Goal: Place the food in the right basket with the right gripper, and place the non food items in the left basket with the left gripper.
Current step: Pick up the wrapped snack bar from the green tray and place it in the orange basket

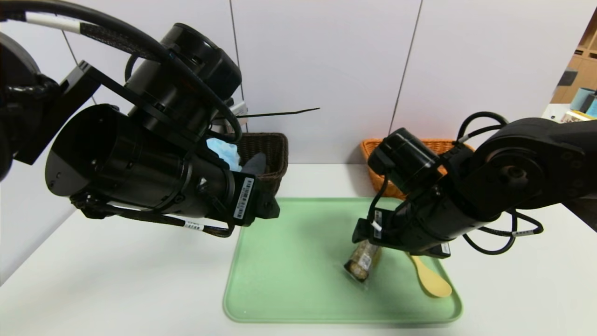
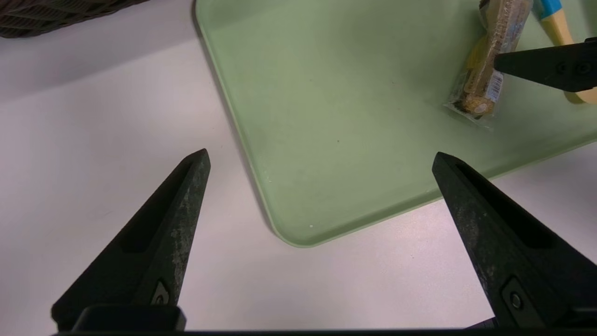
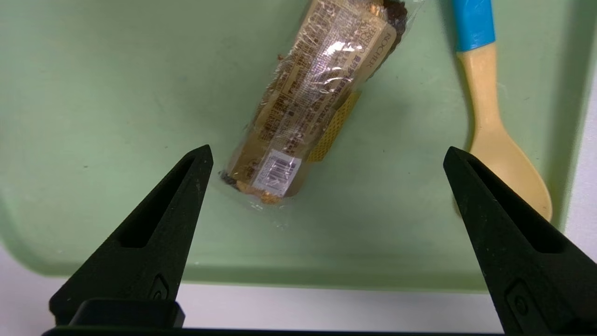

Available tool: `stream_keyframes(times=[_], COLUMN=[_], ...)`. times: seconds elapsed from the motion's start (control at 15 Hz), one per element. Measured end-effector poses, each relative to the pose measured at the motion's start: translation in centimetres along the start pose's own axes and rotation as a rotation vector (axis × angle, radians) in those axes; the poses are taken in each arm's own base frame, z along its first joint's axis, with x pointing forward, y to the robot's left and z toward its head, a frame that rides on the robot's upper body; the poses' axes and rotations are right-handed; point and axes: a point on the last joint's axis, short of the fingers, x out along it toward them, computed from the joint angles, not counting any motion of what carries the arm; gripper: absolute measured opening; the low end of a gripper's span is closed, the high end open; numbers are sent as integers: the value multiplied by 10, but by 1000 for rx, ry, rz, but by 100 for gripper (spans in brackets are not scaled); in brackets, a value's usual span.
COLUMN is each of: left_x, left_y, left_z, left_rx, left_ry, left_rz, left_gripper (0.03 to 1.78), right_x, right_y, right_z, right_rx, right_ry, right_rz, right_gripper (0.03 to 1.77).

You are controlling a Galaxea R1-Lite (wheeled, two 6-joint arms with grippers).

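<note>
glossy clear-wrapped food (image 3: 308, 107), smooth matt green tray (image 3: 116, 84), woven wicker left basket (image 1: 270, 154)

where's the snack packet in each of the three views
Head view: the snack packet lies right of centre on the green tray, just below the right gripper.
Left wrist view: the packet is at the upper right, on the tray.
Right wrist view: the packet is at top centre, ahead of the open fingers.
Shared landmark: the yellow spoon with blue handle lying beside it.
</note>
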Motion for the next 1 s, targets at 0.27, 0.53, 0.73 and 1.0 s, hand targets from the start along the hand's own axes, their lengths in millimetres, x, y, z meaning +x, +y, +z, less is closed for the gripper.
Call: stream_keyframes(times=[0.27,0.53,0.73,1.0], left_x=[2,3,4,5], left_y=[0,-1,-1,-1], left_z=[-1,0,0,0], left_rx=[-2,-2,-2,-4], left_ry=[5,3,2,4], left_rz=[4,3,1,4], left_gripper=[169,169,169,169], right_x=[15,23,35,43], right_y=[5,9,10,12], right_z=[0,2,1,1], right_rx=[2,2,-2,-5], right_ry=[28,27,44,54], right_rz=[28,50,28,15], right_gripper=[171,171,171,171])
